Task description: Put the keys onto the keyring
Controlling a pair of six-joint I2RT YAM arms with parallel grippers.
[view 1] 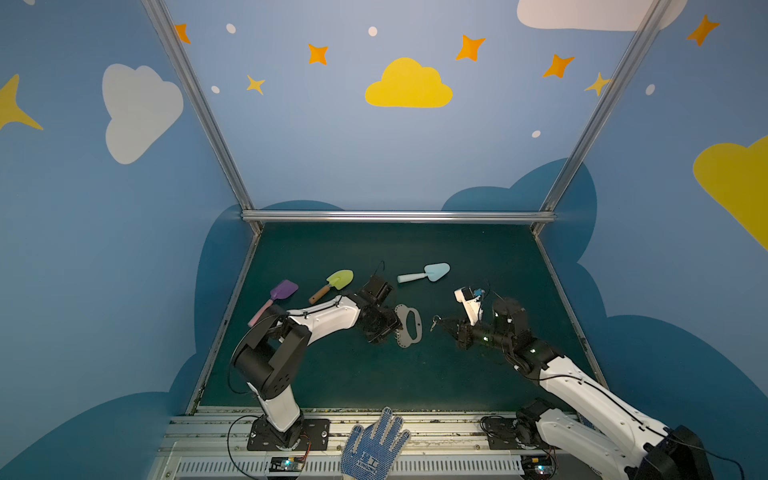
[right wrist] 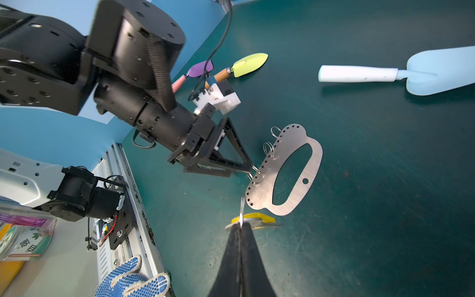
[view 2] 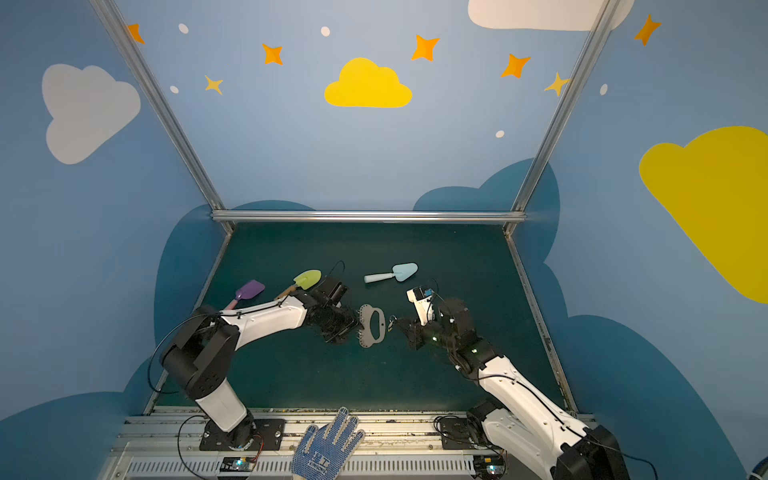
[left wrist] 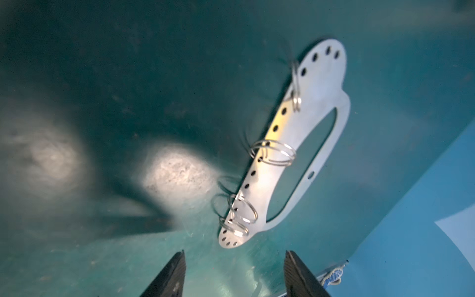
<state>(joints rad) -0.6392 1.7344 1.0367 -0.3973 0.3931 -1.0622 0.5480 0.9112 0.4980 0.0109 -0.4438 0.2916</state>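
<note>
Keys: we count one bunch, pinched by its split ring in the right gripper, jaws closed on it, just beside the keyring. One plate, on the mat just ahead of the left gripper, whose jaws are apart with nothing between them. Farther out we count three: purple shovel, green shovel, blue shovel.

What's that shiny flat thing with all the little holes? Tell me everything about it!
It's the keyring: a flat, shiny grey plate that looks like brushed metal. It has one big oval cutout, one small hole beside it, and tiny holes along its curvy edge, where several little wire rings are threaded. It lies on the green table, gripped by nothing; the open left end effector sits right by its holed edge.
</note>
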